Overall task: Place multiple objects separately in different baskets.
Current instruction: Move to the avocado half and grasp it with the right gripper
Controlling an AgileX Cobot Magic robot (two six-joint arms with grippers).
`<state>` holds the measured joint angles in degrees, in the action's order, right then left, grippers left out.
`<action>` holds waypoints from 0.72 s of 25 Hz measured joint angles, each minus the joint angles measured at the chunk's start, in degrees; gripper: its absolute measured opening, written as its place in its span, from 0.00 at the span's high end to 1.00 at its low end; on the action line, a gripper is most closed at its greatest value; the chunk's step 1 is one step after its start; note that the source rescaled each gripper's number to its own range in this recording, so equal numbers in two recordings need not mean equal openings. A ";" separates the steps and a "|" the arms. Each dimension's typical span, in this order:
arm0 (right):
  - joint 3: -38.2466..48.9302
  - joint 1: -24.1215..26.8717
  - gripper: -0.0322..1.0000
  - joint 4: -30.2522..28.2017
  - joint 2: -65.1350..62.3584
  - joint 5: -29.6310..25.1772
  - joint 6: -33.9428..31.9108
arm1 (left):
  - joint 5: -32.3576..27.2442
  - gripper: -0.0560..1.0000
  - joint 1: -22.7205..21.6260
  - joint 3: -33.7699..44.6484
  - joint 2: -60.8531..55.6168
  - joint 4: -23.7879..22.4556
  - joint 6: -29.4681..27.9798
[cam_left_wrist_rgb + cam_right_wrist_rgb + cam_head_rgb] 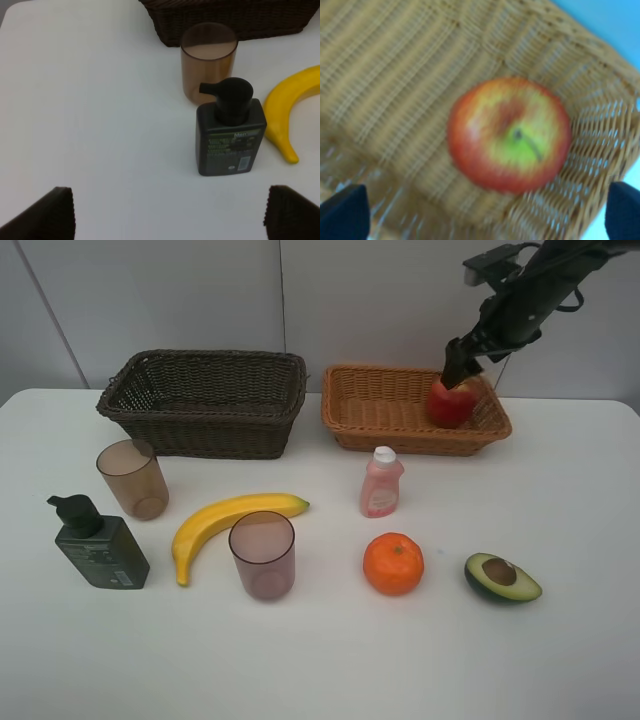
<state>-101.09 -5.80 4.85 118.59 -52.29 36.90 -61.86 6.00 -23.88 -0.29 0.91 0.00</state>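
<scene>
**benchbot_dan:** Going from the overhead shot: we're seeing the right gripper (462, 368) hanging right over the red apple (452, 405) in the upper right of the frame. The apple is sitting in the right end of the light basket (380, 410). The orange (393, 563) and avocado half (502, 577) are waiting on the table (560, 490) in the lower right. The banana (230, 525) is lying lower left to upper right, left of centre.

**wickerfan:** Yep. In the left wrist view we're looking at the left gripper (167, 215) with its fingers spread wide and nothing between them. The pump bottle (230, 132) is standing upright straight ahead of it. A cup (207, 62) is just behind the bottle, and the dark basket (230, 20) is beyond that.

**benchbot_dan:** The right wrist view is blurring a bit, but we're seeing both fingers standing well apart, one either side of the apple and not touching it. The apple is resting stem-up on the weave, close to a corner.

**wickerfan:** So we're reckoning the apple is delivered. What we're watching now is which arm is nearer to what. The orange and avocado are lying on the right arm's side. The pump bottle is lined up dead ahead of the left one, with the dark basket in the same line.
</scene>
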 joint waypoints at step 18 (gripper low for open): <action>30.88 -0.60 0.01 -7.18 -21.56 0.88 0.00 | 0.00 0.00 0.00 0.00 0.00 0.00 0.00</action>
<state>-70.21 -6.39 -2.33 97.03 -51.41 36.90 -61.86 6.00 -23.88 -0.29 0.91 0.00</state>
